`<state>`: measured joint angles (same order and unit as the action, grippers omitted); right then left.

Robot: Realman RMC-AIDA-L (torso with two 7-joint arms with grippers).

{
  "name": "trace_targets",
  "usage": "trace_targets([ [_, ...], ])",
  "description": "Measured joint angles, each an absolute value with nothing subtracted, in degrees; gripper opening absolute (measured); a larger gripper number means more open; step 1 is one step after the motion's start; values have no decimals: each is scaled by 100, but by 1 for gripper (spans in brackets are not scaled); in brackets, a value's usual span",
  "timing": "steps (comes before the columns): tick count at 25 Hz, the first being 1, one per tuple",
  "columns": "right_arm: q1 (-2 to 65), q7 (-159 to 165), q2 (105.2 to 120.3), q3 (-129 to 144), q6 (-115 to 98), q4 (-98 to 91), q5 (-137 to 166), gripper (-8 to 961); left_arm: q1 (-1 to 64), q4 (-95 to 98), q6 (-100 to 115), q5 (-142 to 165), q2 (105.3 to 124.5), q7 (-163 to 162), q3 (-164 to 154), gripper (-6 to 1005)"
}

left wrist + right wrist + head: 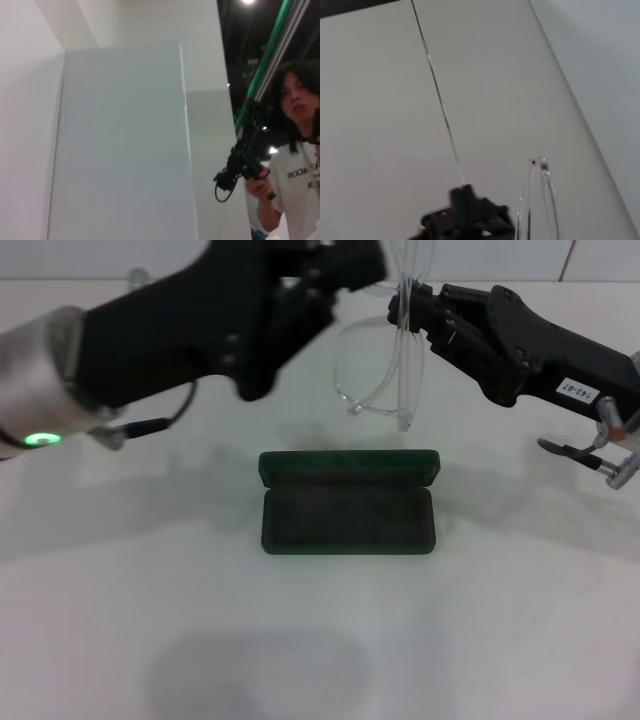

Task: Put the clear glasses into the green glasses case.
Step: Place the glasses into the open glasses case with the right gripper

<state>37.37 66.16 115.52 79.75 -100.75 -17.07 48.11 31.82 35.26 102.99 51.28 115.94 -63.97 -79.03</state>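
Both of my hands are raised above the white surface (320,660), meeting over the far side of the dark green rectangular hinged glasses case (348,502). My right hand (412,312) is clamped on the clear, fully transparent plastic glasses (385,380) at the middle of the frame, so one lens is above the grip and one below, and the folded arms run vertically beside them. I judge this hold leaves the long axis of the frame free to be turned level with the case.

My left hand (335,280) sits just beside the glasses at the same height; its fingers are hidden behind its own body, so I cannot tell whether they are spread or closed, nor whether they touch the frame. Its position suggests it is there to steady or re-orient the frame.

The case lies open on the surface below and slightly nearer to me, lid tilted back on the far hinge, dark lining exposed and nothing inside. It faces me lengthwise, which suits a straight descent.

The right wrist view shows the upper ends of the glasses' arms against the far wall. The left wrist view shows only walls and a person in the background.
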Motion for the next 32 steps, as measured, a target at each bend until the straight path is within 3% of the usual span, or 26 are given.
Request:
trace_targets([
  [7, 3550, 6498, 11494, 7983, -9768, -2319, 5068, 73, 2638, 3618, 10634, 5518, 11243, -6951, -7333, 36],
  [13, 2797, 7475, 11462, 7975, -9170, -4590, 6216, 73, 2128, 3620, 10647, 6424, 10942, -7220, -6695, 37],
  [19, 2145, 9060, 11500, 7699, -8829, -7198, 7972, 73, 1838, 3651, 10703, 7200, 10833, -7284, -5970, 37],
  [23, 2099, 9912, 11507, 7538, -8914, -8194, 8839, 73, 1672, 3831, 10741, 7585, 10787, -7306, -5734, 37],
  [32, 2823, 11670, 11525, 7585, -9625, -9658, 11345, 73, 1617, 3912, 10786, 8065, 10772, -7140, -5279, 37],
])
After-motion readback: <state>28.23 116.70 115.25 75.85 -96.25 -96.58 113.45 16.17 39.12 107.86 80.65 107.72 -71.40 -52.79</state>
